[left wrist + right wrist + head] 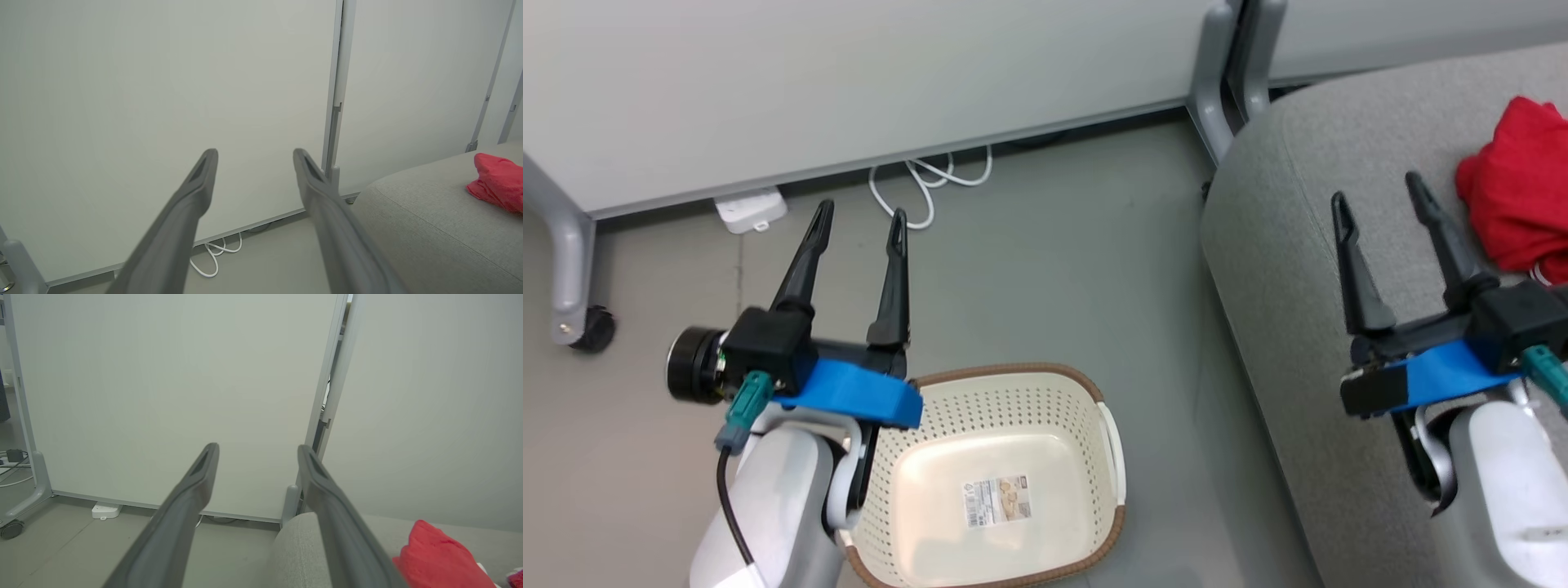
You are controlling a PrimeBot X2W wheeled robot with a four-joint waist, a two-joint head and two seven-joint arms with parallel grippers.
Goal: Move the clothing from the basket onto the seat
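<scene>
The cream-white perforated plastic laundry basket with a brown woven-look rim (pixel 1013 369) stands on the grey floor (pixel 1045 261), just beside the large light grey fabric-upholstered seat cushion (pixel 1290 245). Its inner bottom is in plain sight with a printed paper label (pixel 999 501) stuck to it. The bright red soft fabric clothing (pixel 1523 192) lies in a crumpled heap on the seat, at the right edge of the head view, which cuts it off. A bit of white trim shows at the heap's lower end. At the lower right corner of the right wrist view there is a further scrap of red and white, and I cannot tell whether it belongs to the same heap. The left pincer (pixel 863 209) hangs over the floor at the basket's far left corner, its two long dark fingers spread apart with nothing between them; its blue-taped wrist overlaps the basket's rim in the head view. The right pincer (pixel 1375 188) hangs over the seat, left of the clothing and clear of it, fingers likewise parted and holding nothing. Behind the floor stands a pale partition panel on grey legs (pixel 849 82), with a black caster wheel (pixel 595 328), a small white plug box (pixel 750 209) and a looped white cable (pixel 931 184) at its foot.
</scene>
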